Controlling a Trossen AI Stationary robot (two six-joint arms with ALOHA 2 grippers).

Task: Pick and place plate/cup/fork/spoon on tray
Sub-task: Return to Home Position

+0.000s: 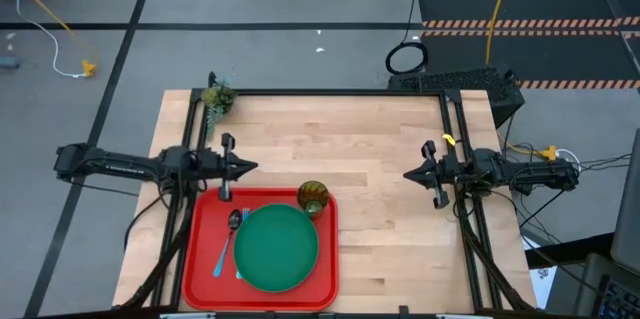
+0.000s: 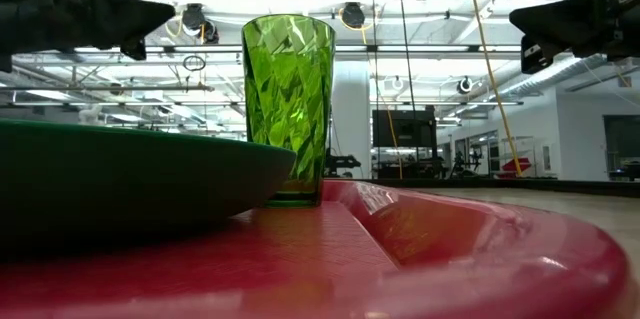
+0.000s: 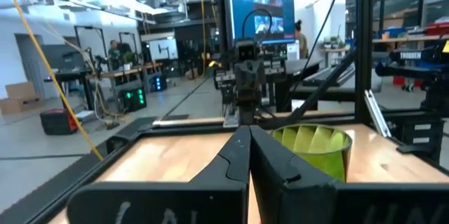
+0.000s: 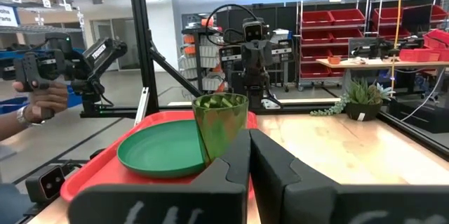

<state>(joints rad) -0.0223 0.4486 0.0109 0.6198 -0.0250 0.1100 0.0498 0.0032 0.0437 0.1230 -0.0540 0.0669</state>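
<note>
The red tray [image 1: 205,259] lies at the table's near left. On it rest the dark-green plate [image 1: 277,247], the translucent green cup [image 1: 313,198] upright at the tray's far right corner, and a light-blue-handled spoon [image 1: 228,240] left of the plate. Another light-blue handle [image 1: 239,271] shows at the plate's left rim; I cannot tell whether it is the fork. My left gripper [image 1: 252,168] is shut, above the tray's far edge, holding nothing. My right gripper [image 1: 408,173] is shut at the table's right, level, holding nothing.
A small leafy plant [image 1: 217,99] stands at the table's far left corner. Bare wood [image 1: 380,229] lies between the tray and the right arm. A person's hand [image 4: 38,97] with a dark device shows beyond the table in the right wrist view.
</note>
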